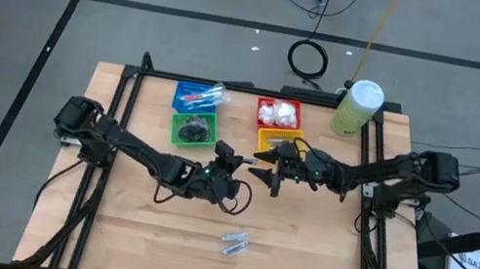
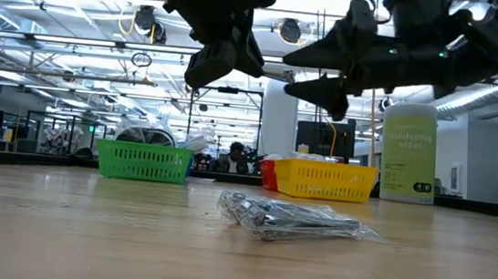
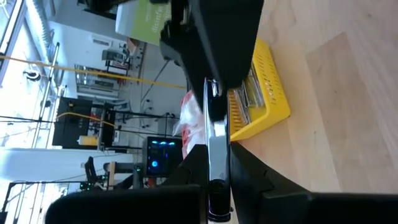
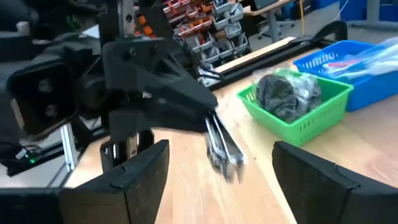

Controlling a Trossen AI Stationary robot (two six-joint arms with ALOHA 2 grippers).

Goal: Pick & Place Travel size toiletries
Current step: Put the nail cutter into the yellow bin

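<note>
Grey floor (image 1: pixel 23 17) with dark lines; beyond, ceiling lights (image 2: pixel 22 17) over an open workshop

At the back of the pale wooden table (image 1: pixel 133 235), 4 small plastic baskets form a block: a blue basket (image 1: pixel 195 97) behind a green basket (image 1: pixel 193 130), and to their right a red basket (image 1: pixel 278 113) behind a yellow basket (image 1: pixel 271 138). A tall pale-green canister with a white lid (image 1: pixel 357 107) stands right of the red basket. 2 small silver nail clippers in clear wrap (image 1: pixel 235 243) lie alone near the table's front, well apart from the baskets.

A silver nail clipper hangs pinched aloft; wrapped ones (image 1: pixel 235 243) lie on wood.
</note>
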